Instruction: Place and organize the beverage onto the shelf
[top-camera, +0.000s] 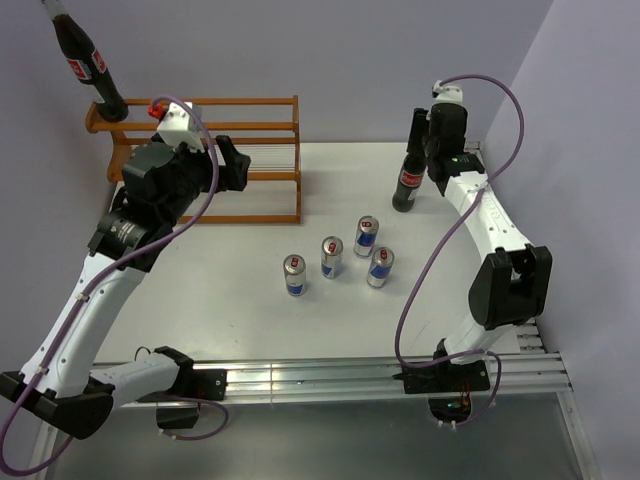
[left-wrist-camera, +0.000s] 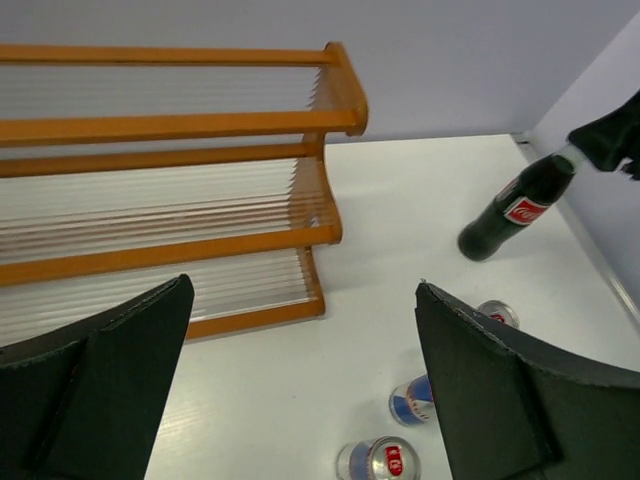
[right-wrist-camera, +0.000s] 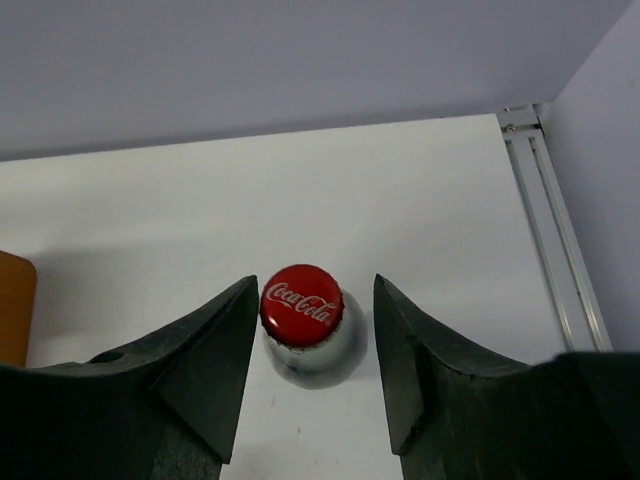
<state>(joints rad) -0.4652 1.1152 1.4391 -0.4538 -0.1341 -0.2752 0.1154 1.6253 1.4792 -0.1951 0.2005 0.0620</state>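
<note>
Only right wrist shows bottle cap (right-wrist-camera: 301, 305) inside part-spread right hand (right-wrist-camera: 316, 283), not pinched; left hand (left-wrist-camera: 302, 284) spread wide.

My white bench (top-camera: 250, 320) meets plain pale lavender walls (top-camera: 350, 50) behind and at right. Light even, shadows soft.
</note>
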